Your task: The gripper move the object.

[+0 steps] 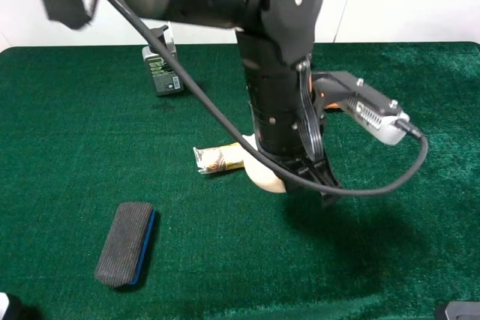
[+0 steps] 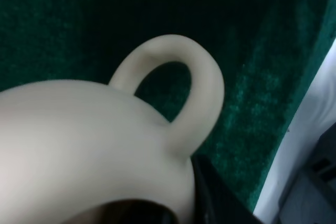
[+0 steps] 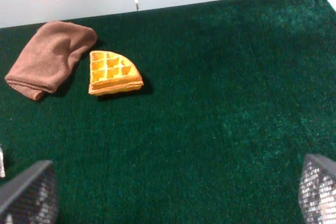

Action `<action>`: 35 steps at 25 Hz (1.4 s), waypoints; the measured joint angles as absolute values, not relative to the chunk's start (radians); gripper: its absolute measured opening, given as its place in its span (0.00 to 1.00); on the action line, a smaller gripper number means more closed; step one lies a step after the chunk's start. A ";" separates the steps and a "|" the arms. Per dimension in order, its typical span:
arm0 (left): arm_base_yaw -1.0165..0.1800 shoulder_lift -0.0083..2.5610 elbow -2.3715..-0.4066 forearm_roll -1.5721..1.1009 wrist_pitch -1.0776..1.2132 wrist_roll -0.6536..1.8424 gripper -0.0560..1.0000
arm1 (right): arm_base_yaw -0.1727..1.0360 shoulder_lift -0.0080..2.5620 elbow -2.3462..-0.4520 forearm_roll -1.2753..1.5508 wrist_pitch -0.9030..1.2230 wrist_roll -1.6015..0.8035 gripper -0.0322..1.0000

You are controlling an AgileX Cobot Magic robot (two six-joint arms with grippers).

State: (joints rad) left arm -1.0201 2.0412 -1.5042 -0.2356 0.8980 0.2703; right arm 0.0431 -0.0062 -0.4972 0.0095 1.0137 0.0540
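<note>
Exterior high view: my left end effector (image 1: 306,179) is lowered near the middle of the green desk (image 1: 75,148). The cream-white teapot (image 1: 267,176) sits at its tip, on the side facing the snack packet (image 1: 217,159), and is mostly hidden by my arm. The packet lies just beside the teapot. A dark felt eraser (image 1: 126,243) lies well apart toward the near edge, and a small grey box (image 1: 161,69) stands near the far edge.

Left wrist view: the teapot fills the frame, its loop handle (image 2: 184,93) raised over the cloth. One dark finger (image 2: 210,203) lies against the outer wall just beneath the base of the handle. The second finger is out of frame, but this end effector is clamped on the pot.

Right wrist view: my right end effector (image 3: 173,195) is above bare cloth with its fingertips (image 3: 26,192) spread wide, holding nothing. A brown cloth (image 3: 50,59) and a waffle wedge (image 3: 113,72) lie side by side farther off.
</note>
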 joint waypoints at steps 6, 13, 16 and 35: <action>-1.020 2.116 -1.504 -0.236 0.871 0.266 0.11 | 0.043 -0.006 -0.497 0.009 1.014 0.054 0.70; -1.020 2.201 -1.503 -0.236 0.845 0.264 0.11 | 0.043 -0.006 -0.497 0.009 1.014 0.054 0.70; -1.020 2.207 -1.502 -0.235 0.833 0.264 0.11 | 0.043 -0.006 -0.497 0.009 1.014 0.054 0.70; -1.020 2.210 -1.502 -0.235 0.826 0.205 0.82 | 0.043 -0.006 -0.497 0.009 1.015 0.054 0.70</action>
